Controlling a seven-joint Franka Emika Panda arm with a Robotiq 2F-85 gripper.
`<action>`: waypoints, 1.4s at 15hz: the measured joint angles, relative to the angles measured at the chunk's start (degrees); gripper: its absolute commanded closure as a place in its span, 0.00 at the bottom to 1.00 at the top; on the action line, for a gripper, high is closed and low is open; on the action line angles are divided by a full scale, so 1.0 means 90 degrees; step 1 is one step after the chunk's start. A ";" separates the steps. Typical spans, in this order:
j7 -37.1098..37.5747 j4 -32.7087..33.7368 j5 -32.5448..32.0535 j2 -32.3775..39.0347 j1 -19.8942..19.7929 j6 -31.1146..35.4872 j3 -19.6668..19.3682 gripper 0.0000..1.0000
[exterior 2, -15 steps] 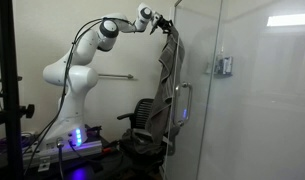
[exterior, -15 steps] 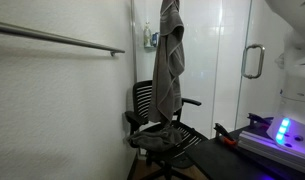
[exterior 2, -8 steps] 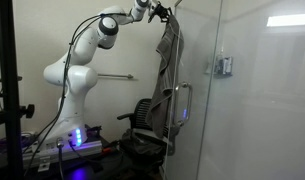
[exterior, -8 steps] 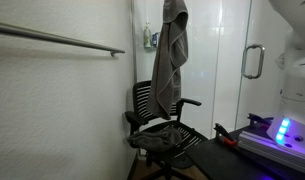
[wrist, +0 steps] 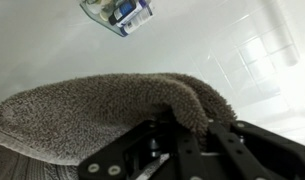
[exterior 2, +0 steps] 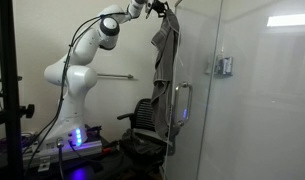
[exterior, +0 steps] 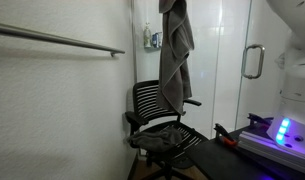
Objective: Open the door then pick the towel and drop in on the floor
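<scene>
support: black mesh office chair [exterior: 147, 100], well below the pincer [exterior 2: 165, 9] | on its seat: crumpled grey cloth [exterior: 164, 136] | dark bench [exterior: 222, 162], lower, off to one side: red-handled tool [exterior: 228, 139]

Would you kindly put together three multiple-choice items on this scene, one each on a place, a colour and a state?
1. Where is the towel?
A. In a laundry basket
B. Hanging in the air from the gripper
C. Spread on a table

2. What colour is the towel?
A. Grey
B. Red
C. Bright yellow

3. How does the gripper stand?
A. Open and empty
B. Open around a bottle
C. Shut on the towel

Answers:
1 B, since in both exterior views the towel dangles from the top of the picture at the arm's end.
2 A, since the cloth looks grey in every view.
3 C, since the wrist view shows the fingers pinching a fold of the towel.
</scene>
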 measured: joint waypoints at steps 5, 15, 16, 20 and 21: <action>0.0000 -0.0037 0.0493 0.0136 -0.0256 0.0189 -0.0224 0.98; -0.0007 0.0539 0.1386 0.0233 -0.0620 0.0706 -0.0542 0.98; -0.0009 0.0450 0.1906 0.0196 -0.0591 0.0836 -0.1057 0.98; -0.0010 -0.0672 0.3570 0.0162 0.0145 0.1626 -0.3017 0.98; -0.0013 -0.1020 0.3949 0.0215 0.0410 0.1800 -0.3470 0.98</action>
